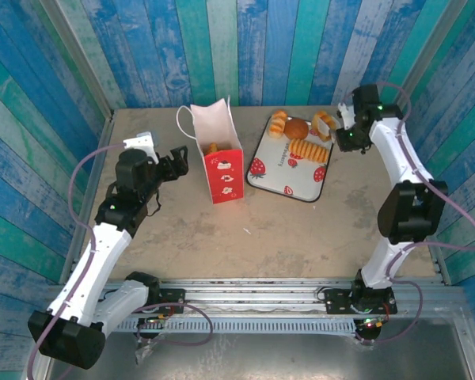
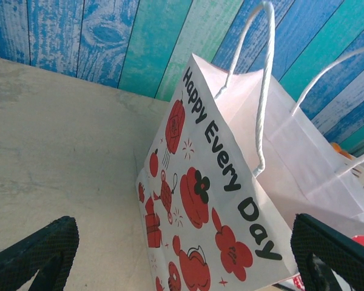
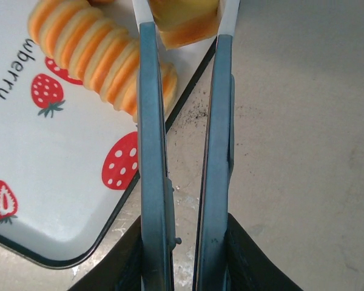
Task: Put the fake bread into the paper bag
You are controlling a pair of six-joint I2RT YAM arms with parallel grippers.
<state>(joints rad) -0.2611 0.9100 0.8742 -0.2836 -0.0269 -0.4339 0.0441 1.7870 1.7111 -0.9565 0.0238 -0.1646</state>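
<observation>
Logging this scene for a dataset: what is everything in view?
paper bag: one, white over red, left of the tray
bread in bag: at least one, golden, inside bag
tray: one, white strawberry-print, table's far right
ridged loaf: one, orange-striped, on tray
bun: one, brown, on tray
croissant: at least one, golden, tray's far-left corner
held pastry: one, golden, in right gripper
table: one, beige
left gripper: one, black, open beside bag
right gripper: one, grey-fingered, closed on held pastry
</observation>
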